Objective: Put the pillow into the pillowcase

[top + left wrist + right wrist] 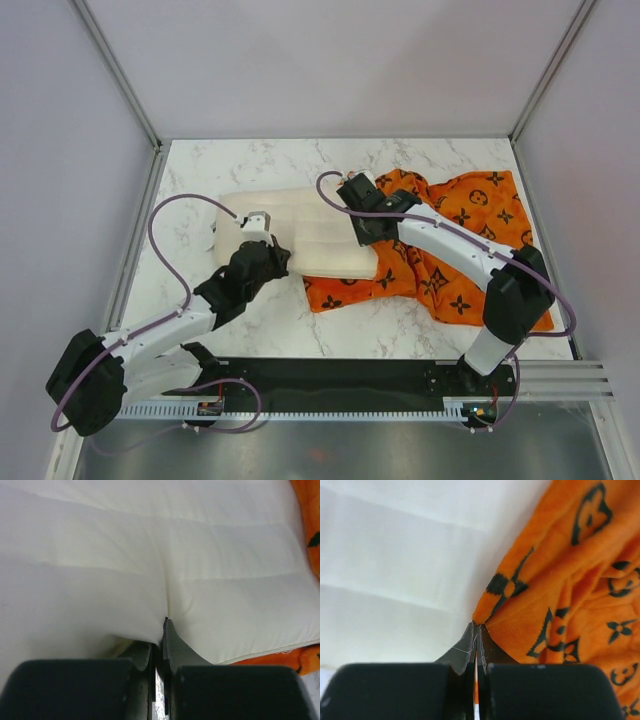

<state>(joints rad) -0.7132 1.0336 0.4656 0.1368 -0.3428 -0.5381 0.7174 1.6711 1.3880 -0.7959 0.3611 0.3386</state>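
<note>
The cream-white ridged pillow [300,238] lies across the middle of the marble table, its right end against the orange pillowcase [460,240] with black motifs, which lies wrinkled to its right. My left gripper [272,250] is shut, pinching the pillow's near edge; in the left wrist view the pillow [150,555] bulges over the closed fingertips [172,640]. My right gripper [362,205] is shut on the pillowcase's edge at the pillow's right end; the right wrist view shows orange fabric [555,595] clamped at the fingertips [470,642], with the pillow [395,570] to the left.
The marble table [250,165] is enclosed by grey walls with metal frame posts [120,70]. A black base rail [340,385] runs along the near edge. Cables loop above both arms.
</note>
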